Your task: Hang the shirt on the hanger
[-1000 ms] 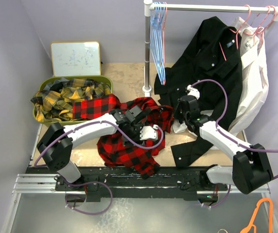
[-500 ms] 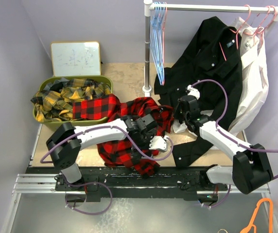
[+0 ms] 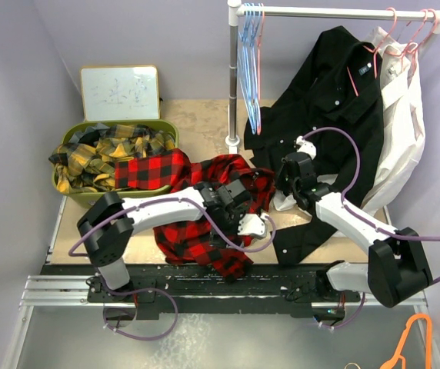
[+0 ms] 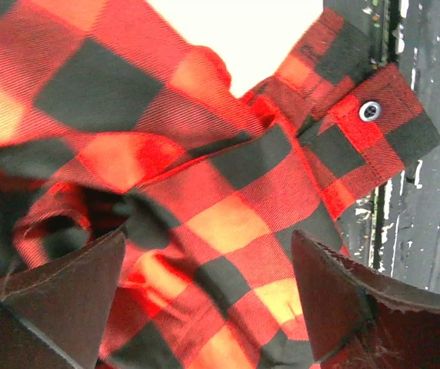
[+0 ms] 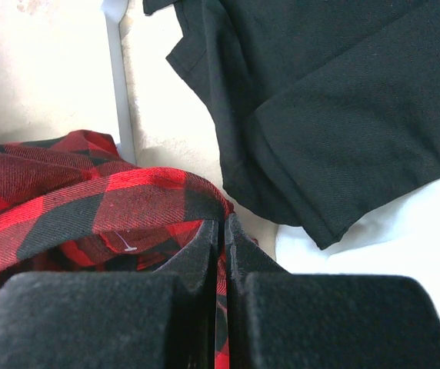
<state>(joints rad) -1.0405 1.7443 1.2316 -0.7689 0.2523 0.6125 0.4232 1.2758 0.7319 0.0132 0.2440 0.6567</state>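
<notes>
Top external: the shirt (image 3: 197,231) is heaped on the counter (image 3: 197,123). Its length runs from beside the right end effector (image 3: 285,181) toward the near edge, passing directly beneath the left end effector (image 3: 239,215), which is judged the nearer.

Left wrist: the jaws are held apart with nothing clamped. Checked cloth lies between and ahead of the fingers (image 4: 58,300), and a snap cuff (image 4: 370,110) is seen ahead to the right.

Right wrist: the fingers (image 5: 205,254) are pressed together, seemingly on a fold of the shirt.

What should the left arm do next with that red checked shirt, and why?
Probably lower the left end effector and close it on the shirt. Its jaws stand open just above a bunched fold, gripping nothing, while the right end effector is shut on the shirt's edge, so a second hold seems needed.
</notes>
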